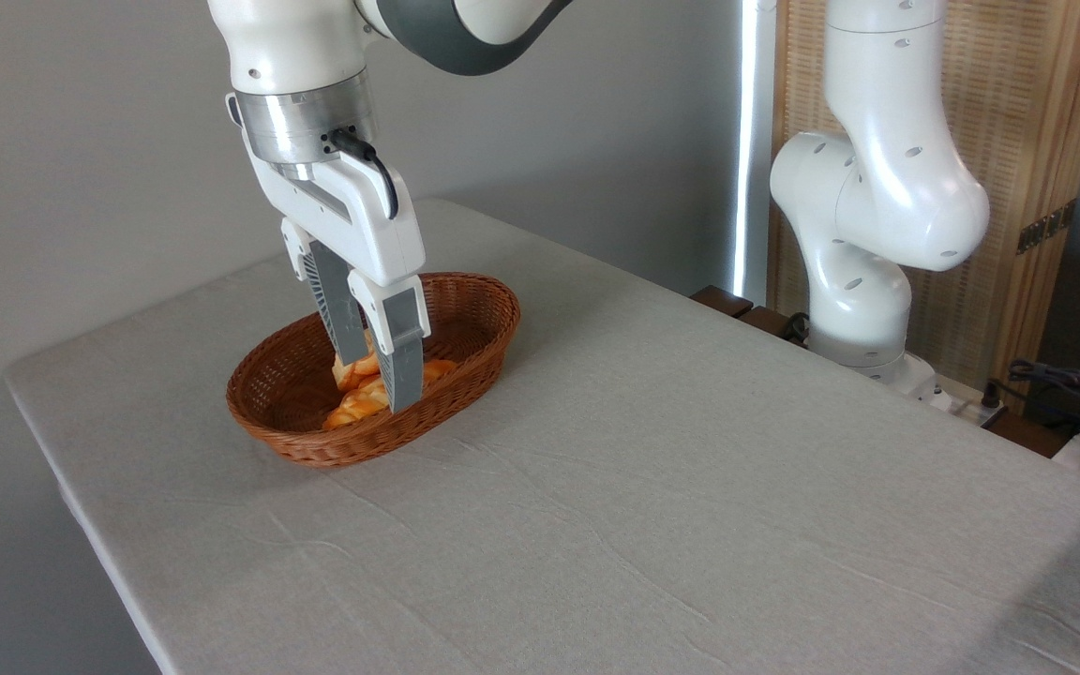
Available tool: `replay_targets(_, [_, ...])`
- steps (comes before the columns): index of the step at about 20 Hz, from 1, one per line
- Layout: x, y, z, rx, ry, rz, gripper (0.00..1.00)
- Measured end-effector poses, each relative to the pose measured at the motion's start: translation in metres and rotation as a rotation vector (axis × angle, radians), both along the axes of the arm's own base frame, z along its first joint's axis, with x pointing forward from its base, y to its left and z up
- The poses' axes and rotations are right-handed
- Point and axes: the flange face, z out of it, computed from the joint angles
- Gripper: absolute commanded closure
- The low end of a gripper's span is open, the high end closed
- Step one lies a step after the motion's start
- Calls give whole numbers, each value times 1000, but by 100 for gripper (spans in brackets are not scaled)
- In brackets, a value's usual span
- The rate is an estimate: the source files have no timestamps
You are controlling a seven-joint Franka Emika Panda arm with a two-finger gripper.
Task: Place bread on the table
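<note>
Two risks are judged likely from this position. First, the wrong piece may be taken: several orange pieces of bread are heaped together inside the basket, and the round bun cannot be told apart from the longer loaf, because the gripper hides the middle of the heap. Second, the basket may be dragged or tipped if a finger catches its woven wall or a neighbouring piece on the way up, though the fingers are still above the rim.

The bread is seen between and just behind the two grey fingers, near the middle of the basket, towards the left and far part of the table. Further orange pieces are visible below and to the left of the near finger, against the near wall. The fingers are set wide apart, with bread seen in the gap; whether they are pressed onto it, standing around it or clear of it cannot be told. Whether there is contact between the near finger and the bread is not certain. The bare cloth to the right of the basket is left free for setting the bread down.
</note>
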Motion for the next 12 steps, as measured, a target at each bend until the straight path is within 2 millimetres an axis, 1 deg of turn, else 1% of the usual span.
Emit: replay_targets(12, [-6, -2, -1, 4, 38, -13, 0])
